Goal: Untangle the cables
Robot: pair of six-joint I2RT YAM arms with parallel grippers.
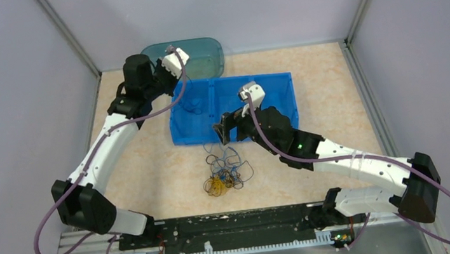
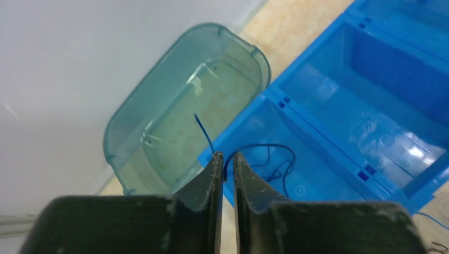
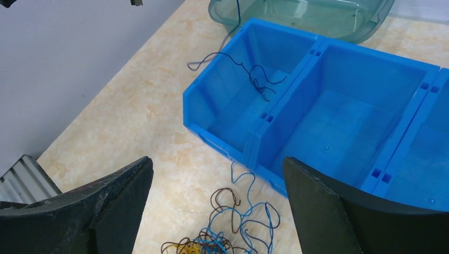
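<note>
Your left arm (image 1: 106, 147) reaches far forward; the left pincer (image 2: 225, 159) pinches a thin blue cable (image 2: 203, 132) between nearly closed fingers. Your right arm (image 1: 340, 152) angles inward, and the right pincer (image 3: 217, 161) hangs wide open, empty.

I'm working inside a robot test cell, lab-like: plain grey wall panels (image 1: 7, 94) box me in on three sides, held by bare metal corner posts (image 1: 68, 33). Under me there's a marbled beige tabletop (image 1: 150, 167), a black mounting rail (image 1: 233, 225) along its near edge, and blue plastic sorting bins (image 1: 279, 92) beside a teal tub (image 1: 205, 56).
</note>
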